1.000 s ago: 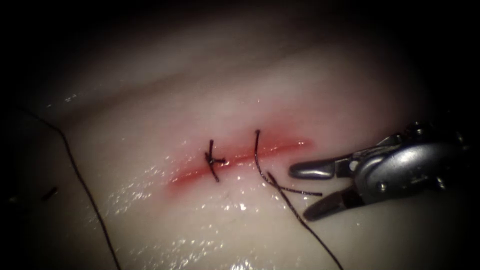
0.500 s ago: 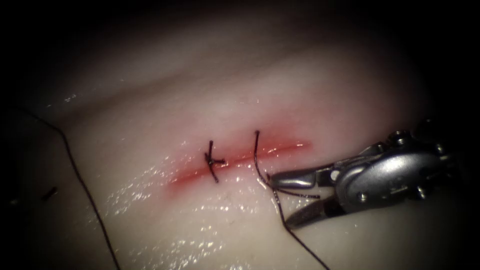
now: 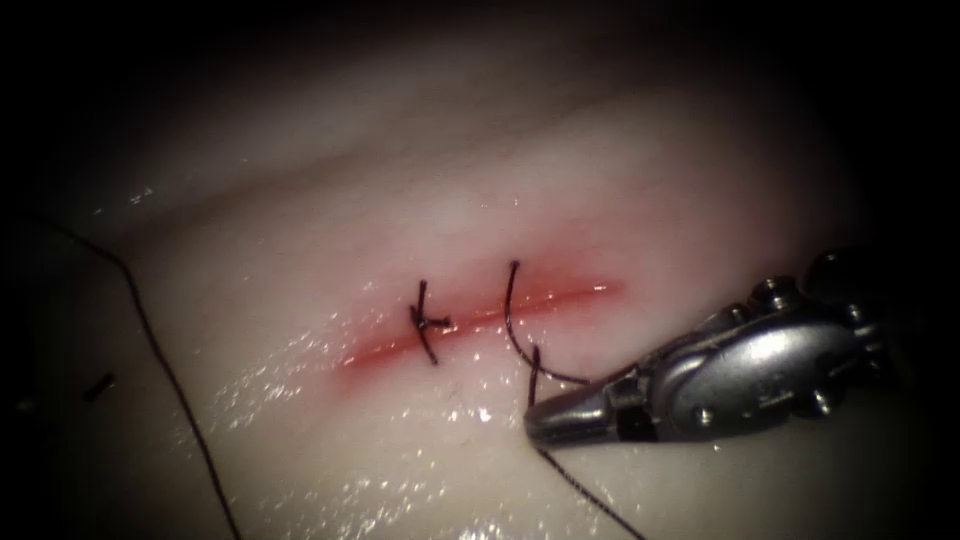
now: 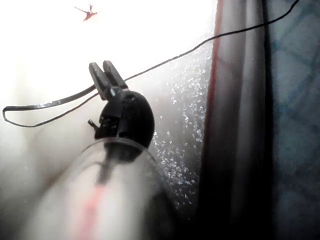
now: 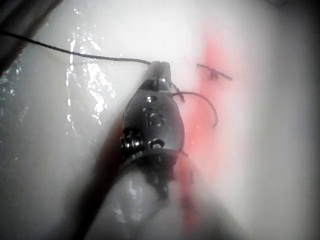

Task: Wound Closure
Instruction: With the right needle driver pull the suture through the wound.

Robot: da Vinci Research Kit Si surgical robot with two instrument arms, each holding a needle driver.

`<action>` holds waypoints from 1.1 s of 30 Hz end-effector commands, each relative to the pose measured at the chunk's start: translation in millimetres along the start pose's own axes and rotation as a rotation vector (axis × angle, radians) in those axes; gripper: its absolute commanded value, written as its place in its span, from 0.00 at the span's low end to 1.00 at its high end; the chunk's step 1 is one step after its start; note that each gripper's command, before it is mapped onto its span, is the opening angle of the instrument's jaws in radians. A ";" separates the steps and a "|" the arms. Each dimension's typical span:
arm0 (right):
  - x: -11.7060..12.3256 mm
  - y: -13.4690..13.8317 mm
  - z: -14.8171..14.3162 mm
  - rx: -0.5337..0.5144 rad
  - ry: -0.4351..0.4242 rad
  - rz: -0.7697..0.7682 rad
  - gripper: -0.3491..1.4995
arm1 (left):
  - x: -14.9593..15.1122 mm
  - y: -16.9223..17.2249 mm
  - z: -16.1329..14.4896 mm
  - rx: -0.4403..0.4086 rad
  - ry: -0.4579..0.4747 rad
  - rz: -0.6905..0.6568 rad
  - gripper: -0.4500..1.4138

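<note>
Cut (image 3: 480,315) sits mid-tissue (image 3: 620,170), a thin red line. Long axis runs from lower left up to upper right in the endoscope view, tilted only a little off horizontal. Red fluid (image 3: 560,290) stains the edges, heaviest toward the right end.

Progress, judging from how things lie:
- One stitch is done: a tied knot (image 3: 428,322) with short cut tails crosses the cut on its left half.
- Second stitch is placed but not tied. Thread (image 3: 510,310) goes across the cut just right of the knot, enters above the line, comes out below it and loops toward the right tool.
- Right end of the cut past that second pass is unstitched, and so is the short stretch left of the knot. My read: roughly halfway, with tying and trimming of the second stitch open.

Right end effector (image 3: 545,422) lies below the cut, tip pointing left, jaws closed on the thread right where the loop comes off the tissue. The right wrist view shows the same: right end effector (image 5: 159,67) pinched on the thread, knot (image 5: 214,73) just beyond it.

Left end effector (image 4: 106,74) is well apart from the wound, jaws slightly parted with a long run of thread (image 4: 170,60) passing at them; may be holding it, not certain. A second dark strand (image 3: 165,370) trails down the left of the tissue in the endoscope view.

Needle: can't pick it out, so can't say where it is or whether it's in the tissue.
</note>
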 end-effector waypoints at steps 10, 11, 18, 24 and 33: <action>3.9 -0.6 -2.4 -0.301 -0.181 0.923 0.74 | -0.4 0.5 0.5 -0.003 0.001 -0.001 0.00; 4.6 -0.8 -2.4 -0.334 -0.185 1.004 0.74 | -0.4 0.6 0.5 -0.003 0.001 -0.001 0.00; 9.7 -1.7 -0.8 -0.429 -0.222 1.260 0.65 | -0.5 0.6 0.5 -0.002 0.001 -0.006 0.00; 8.4 -1.9 0.4 -0.556 -0.364 1.368 0.40 | -0.7 1.0 0.3 0.000 0.001 -0.007 0.00; 6.8 -2.3 2.1 -0.621 -0.523 1.442 0.42 | -0.8 1.0 0.3 0.001 0.002 -0.012 0.00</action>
